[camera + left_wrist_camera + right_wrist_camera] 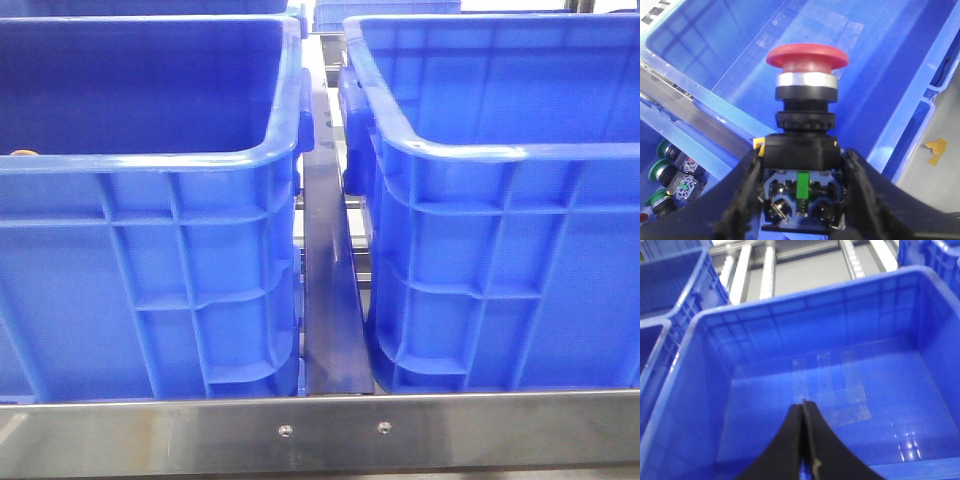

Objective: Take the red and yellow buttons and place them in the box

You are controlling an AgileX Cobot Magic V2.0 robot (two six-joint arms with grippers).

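Note:
In the left wrist view my left gripper (801, 192) is shut on the red button (806, 56), gripping its black and blue contact block between both fingers. The red domed cap points away from the wrist, over the floor of a blue crate (790, 65). In the right wrist view my right gripper (803, 407) is shut and empty, above the bare floor of a blue crate (840, 385). The yellow button is out of view, apart from a small orange spot (22, 154) at the left crate's rim in the front view. Neither gripper shows in the front view.
Two big blue crates (150, 250) (500, 230) fill the front view, with a metal rail (330, 290) between them and a steel table edge (320, 430) in front. Several green buttons (670, 180) lie in a neighbouring crate. Yellow tape (936, 149) lies on the grey floor.

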